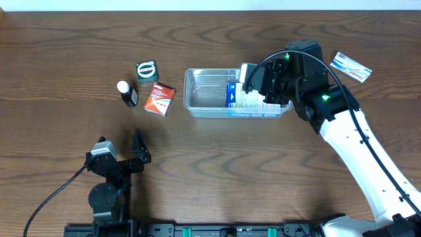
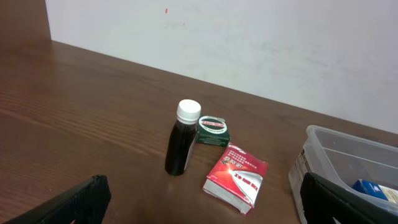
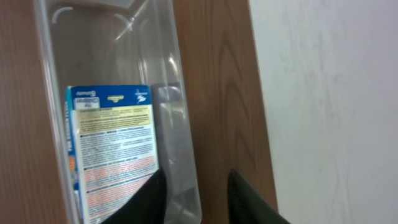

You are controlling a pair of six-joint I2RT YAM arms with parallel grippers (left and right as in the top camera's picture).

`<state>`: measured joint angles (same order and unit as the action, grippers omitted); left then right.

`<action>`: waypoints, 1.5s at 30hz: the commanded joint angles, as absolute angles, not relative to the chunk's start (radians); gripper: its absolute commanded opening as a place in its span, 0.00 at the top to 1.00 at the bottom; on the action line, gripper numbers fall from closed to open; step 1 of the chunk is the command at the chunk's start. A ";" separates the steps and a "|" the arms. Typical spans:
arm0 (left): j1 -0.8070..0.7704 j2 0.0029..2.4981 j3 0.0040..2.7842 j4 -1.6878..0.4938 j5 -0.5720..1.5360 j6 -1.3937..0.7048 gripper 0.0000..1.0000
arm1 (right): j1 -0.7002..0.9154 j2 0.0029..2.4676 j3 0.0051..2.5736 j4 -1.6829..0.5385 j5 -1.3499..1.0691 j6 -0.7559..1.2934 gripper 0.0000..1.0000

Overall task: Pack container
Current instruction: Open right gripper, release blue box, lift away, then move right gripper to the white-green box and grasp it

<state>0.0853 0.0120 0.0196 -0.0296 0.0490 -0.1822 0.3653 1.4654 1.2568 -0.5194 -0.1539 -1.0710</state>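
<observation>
Right gripper (image 3: 196, 179): jaws part-way apart, hovering well above the container (image 1: 188, 92), not clamped. Seen from overhead, it hides the tub's right end. Container sits mid-table. Inside: one blue box (image 1: 231, 94); white items beside it unclear. Outside: one bottle (image 1: 127, 93), one green tin (image 1: 147, 69), one red box (image 1: 159, 99), one packet (image 1: 350, 66). Left gripper (image 1: 120, 150): spread wide, empty.

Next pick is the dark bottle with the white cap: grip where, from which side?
Grip the dark bottle on its straight body below the cap, coming from the near side: it stands upright, and the green tin and red box crowd its right.
</observation>
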 commanded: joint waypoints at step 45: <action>0.093 0.010 0.004 -0.068 0.038 -0.169 0.02 | -0.245 2.017 1.962 -1.000 -0.127 -0.070 0.01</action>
<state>0.0853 0.0120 0.0196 -0.0299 0.0490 -0.1822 -0.2344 1.9545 1.9221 -1.0027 -0.1356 -0.0120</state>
